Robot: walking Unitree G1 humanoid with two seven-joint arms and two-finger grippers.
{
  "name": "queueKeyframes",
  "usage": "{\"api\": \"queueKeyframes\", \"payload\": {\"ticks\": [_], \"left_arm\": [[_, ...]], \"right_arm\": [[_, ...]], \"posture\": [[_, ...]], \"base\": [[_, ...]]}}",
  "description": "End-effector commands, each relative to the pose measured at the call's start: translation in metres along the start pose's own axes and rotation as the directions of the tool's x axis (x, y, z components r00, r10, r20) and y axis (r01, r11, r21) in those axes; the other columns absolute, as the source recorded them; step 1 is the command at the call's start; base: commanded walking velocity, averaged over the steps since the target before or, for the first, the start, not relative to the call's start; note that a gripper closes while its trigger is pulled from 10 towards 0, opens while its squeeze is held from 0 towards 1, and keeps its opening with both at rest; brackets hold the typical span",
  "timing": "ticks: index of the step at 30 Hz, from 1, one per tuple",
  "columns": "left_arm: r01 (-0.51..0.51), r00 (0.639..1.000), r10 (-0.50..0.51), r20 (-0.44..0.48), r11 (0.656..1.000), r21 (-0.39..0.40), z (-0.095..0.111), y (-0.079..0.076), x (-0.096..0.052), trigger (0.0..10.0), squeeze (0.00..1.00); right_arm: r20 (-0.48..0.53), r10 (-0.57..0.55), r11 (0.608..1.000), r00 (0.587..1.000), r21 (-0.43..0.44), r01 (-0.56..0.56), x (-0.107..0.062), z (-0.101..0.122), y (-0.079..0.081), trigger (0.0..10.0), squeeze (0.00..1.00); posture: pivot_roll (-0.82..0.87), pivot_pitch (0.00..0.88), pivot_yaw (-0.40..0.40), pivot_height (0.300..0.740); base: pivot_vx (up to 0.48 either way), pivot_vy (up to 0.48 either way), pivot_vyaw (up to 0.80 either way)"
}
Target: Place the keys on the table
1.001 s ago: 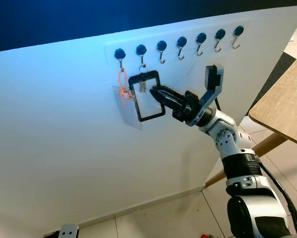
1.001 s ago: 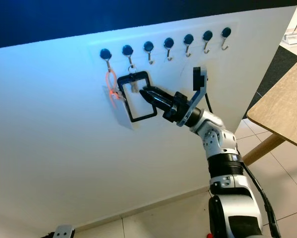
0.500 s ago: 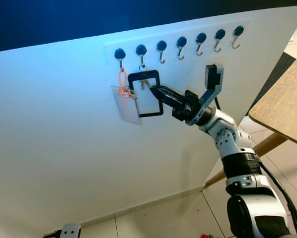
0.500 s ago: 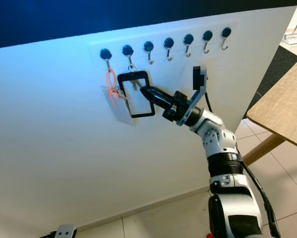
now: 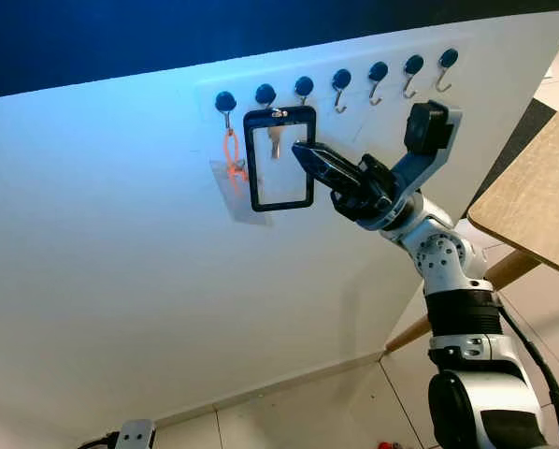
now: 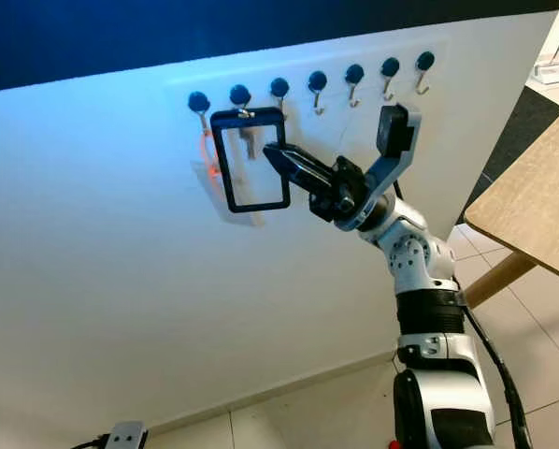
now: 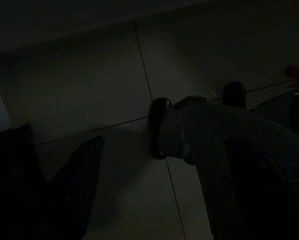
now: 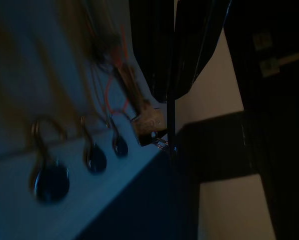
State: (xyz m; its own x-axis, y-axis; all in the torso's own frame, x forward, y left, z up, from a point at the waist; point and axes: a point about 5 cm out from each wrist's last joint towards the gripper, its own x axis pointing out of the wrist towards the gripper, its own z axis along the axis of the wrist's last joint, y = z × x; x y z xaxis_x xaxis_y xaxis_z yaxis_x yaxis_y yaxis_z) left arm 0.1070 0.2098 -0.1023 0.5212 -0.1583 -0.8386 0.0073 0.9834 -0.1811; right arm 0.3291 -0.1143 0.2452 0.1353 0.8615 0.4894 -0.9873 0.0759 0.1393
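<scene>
Keys (image 5: 274, 142) hang against the white wall panel (image 5: 121, 281), inside the black rectangular tag frame (image 5: 279, 158) that carries them, just below the second hook (image 5: 265, 94) from the left in the hook row; the frame's top appears level with that hook, so whether the ring has cleared it cannot be told. Right gripper (image 5: 305, 153), fingers pinched together on the frame's right edge, holds it out from the wall. An orange loop with clear sleeve (image 5: 231, 159) hangs from the leftmost hook, just beside the frame. Judged best: draw outward, away from the wall, keeping the pinch firm and avoiding the orange loop; then swing right toward the wooden table (image 5: 532, 206). Left gripper (image 7: 49, 185) hangs idle over dark floor, fingers apart.
</scene>
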Motion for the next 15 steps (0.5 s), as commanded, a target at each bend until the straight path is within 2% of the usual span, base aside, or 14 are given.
{"api": "queueKeyframes", "payload": {"ticks": [1, 9, 11, 14, 15], "left_arm": [[0.002, 1.0, -0.002, -0.022, 1.0, -0.01, -0.007, -0.003, 0.0, 10.0, 0.0], [-0.015, 1.0, 0.015, -0.01, 1.0, -0.027, -0.006, -0.001, -0.001, 10.0, 0.0], [-0.038, 0.999, 0.039, 0.01, 0.998, -0.05, -0.002, 0.005, -0.002, 10.0, 0.0], [-0.051, 0.998, 0.052, 0.023, 0.997, -0.063, 0.0, 0.008, -0.003, 10.0, 0.0], [-0.065, 0.997, 0.067, 0.034, 0.995, -0.075, 0.002, 0.012, -0.004, 10.0, 0.0]], "right_arm": [[-0.056, -0.02, 1.0, 0.998, -0.01, 0.019, -0.001, -0.009, 0.0, 0.0, 0.0], [-0.141, -0.113, 0.994, 0.984, -0.017, 0.112, -0.013, -0.028, -0.003, 0.0, 0.0], [-0.195, -0.159, 0.987, 0.968, -0.001, 0.162, -0.026, -0.042, -0.001, 0.0, 0.0], [-0.239, -0.175, 0.983, 0.955, 0.009, 0.183, -0.034, -0.051, 0.001, 0.0, 0.0], [-0.305, -0.188, 0.979, 0.934, 0.014, 0.202, -0.043, -0.063, 0.003, 0.0, 0.0]], "posture": [[-0.09, 0.064, 0.037, 0.74], [-0.09, 0.066, 0.036, 0.74], [-0.08, 0.069, 0.039, 0.74], [-0.08, 0.07, 0.039, 0.74], [-0.08, 0.07, 0.039, 0.74]], "base": [[0.0, 0.0, 0.0], [0.0, 0.0, 0.0], [0.0, 0.0, 0.0], [0.0, 0.0, 0.0], [0.0, 0.0, 0.0]]}}
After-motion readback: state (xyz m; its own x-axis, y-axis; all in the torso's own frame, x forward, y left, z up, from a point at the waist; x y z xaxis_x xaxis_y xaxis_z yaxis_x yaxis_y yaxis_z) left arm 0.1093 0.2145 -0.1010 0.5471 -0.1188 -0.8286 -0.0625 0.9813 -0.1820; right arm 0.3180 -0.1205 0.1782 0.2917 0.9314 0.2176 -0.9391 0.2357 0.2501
